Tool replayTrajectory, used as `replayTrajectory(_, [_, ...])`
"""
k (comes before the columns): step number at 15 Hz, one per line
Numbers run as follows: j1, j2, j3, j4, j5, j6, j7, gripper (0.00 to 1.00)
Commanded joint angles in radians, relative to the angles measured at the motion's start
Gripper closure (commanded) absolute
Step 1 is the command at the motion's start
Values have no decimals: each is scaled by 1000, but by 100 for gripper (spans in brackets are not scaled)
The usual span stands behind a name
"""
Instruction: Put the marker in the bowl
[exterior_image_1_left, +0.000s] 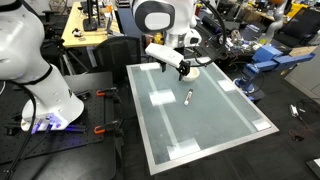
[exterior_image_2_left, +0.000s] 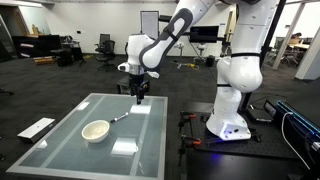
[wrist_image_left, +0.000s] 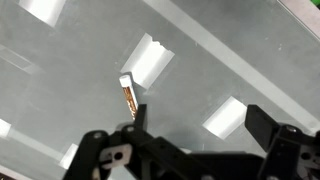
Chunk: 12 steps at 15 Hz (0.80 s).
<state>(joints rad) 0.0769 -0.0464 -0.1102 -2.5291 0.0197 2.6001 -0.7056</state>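
The marker (exterior_image_2_left: 120, 118), a thin white pen with a dark end, lies flat on the glass tabletop beside the bowl (exterior_image_2_left: 96, 130), a small shallow cream bowl. In an exterior view the marker (exterior_image_1_left: 187, 96) lies near the table's middle and the bowl (exterior_image_1_left: 193, 72) is partly hidden behind my gripper (exterior_image_1_left: 183, 68). My gripper (exterior_image_2_left: 139, 95) hangs above the table, open and empty, a little past the marker. In the wrist view the marker (wrist_image_left: 128, 95) lies just outside one finger of the open gripper (wrist_image_left: 198, 125), apart from it. The bowl is mostly hidden behind the gripper in the wrist view.
Pale square tape patches (wrist_image_left: 150, 60) (wrist_image_left: 228, 115) mark the glass. The table's metal rim (exterior_image_1_left: 140, 120) frames the top. My white base (exterior_image_2_left: 228, 120) stands beside the table. A flat white object (exterior_image_2_left: 37, 127) lies on the floor by the far edge. Desks and chairs stand behind.
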Motion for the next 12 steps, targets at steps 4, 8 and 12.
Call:
replayTrajectory(4, [-30,-8,29,1,1,-3,1,0])
replayTrajectory(8, [-32,43,27,34,18,34,-19,0])
replayTrajectory(12, [-56,128,32,106,42,49,-104,0])
